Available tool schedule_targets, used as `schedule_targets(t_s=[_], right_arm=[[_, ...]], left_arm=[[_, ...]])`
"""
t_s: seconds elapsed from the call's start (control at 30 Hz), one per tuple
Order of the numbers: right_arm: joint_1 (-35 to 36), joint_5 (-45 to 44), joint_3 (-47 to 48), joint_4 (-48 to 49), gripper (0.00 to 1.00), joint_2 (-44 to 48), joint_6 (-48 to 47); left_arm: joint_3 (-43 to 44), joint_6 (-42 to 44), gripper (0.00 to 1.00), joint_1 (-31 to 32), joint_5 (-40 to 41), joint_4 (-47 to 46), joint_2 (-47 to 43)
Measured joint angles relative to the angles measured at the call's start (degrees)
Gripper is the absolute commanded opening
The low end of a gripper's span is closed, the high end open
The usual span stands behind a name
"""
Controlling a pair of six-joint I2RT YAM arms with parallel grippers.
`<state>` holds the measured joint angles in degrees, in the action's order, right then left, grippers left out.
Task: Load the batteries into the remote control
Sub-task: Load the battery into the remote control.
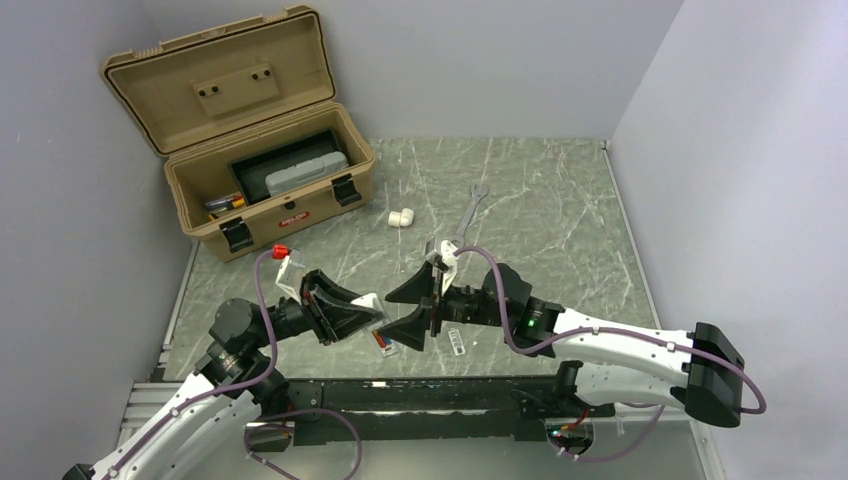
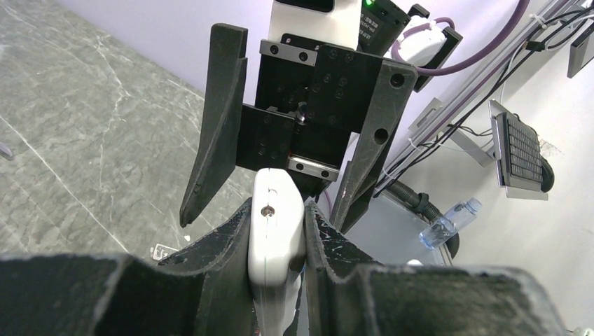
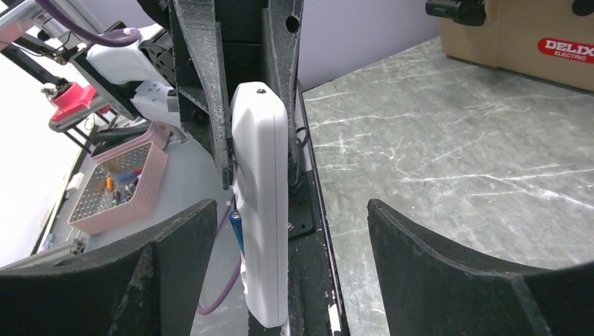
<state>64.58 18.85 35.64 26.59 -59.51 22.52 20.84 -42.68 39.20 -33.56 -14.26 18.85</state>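
Note:
The remote control [image 2: 277, 224], a slim white bar, stands on edge, and my left gripper [image 2: 277, 207] is shut on it. In the right wrist view the remote control [image 3: 263, 203] hangs from those left fingers, with a blue cylinder end [image 3: 237, 231] showing on its left face. From above, an orange-red strip that looks like a battery [image 1: 382, 343] shows on the remote below the left gripper [image 1: 372, 310]. My right gripper [image 3: 288, 203] faces it with its jaws wide open, one on each side of the remote and touching nothing. The right gripper [image 1: 392, 316] meets the left nose to nose.
An open tan toolbox [image 1: 270, 190] stands at the back left. A white pipe elbow [image 1: 401, 217] and a silver wrench [image 1: 470, 210] lie behind the grippers. A small white piece [image 1: 457, 340] lies near the table's front edge. A pink basket [image 3: 119, 182] sits off the table.

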Motion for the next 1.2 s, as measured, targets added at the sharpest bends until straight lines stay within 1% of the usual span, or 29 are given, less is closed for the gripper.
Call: schedule_targets(t_s=[0.27, 0.57, 0.77, 0.87, 1.0, 1.2], right_arm=[[-0.02, 1.81, 0.0, -0.04, 0.76, -2.34, 0.48], [-0.02, 2.25, 0.0, 0.13, 0.76, -2.67, 1.27], [-0.04, 2.21, -0.02, 1.18, 0.72, -2.67, 2.38], [-0.04, 2.23, -0.02, 1.84, 0.68, -2.67, 2.8], [-0.04, 2.21, -0.02, 2.03, 0.59, -2.67, 3.15], [-0.02, 2.67, -0.02, 2.19, 0.51, -2.69, 3.28]], left_arm=[[0.0, 0.0, 0.0, 0.0, 0.42, 0.28, 0.0], [0.0, 0.02, 0.0, 0.02, 0.44, 0.44, -0.33], [0.0, 0.0, 0.0, 0.0, 0.44, 0.44, -0.35], [0.0, 0.02, 0.0, 0.02, 0.44, 0.44, -0.39], [0.0, 0.0, 0.0, 0.0, 0.46, 0.46, -0.57], [-0.07, 0.2, 0.0, 0.0, 1.11, 1.2, -1.05]])
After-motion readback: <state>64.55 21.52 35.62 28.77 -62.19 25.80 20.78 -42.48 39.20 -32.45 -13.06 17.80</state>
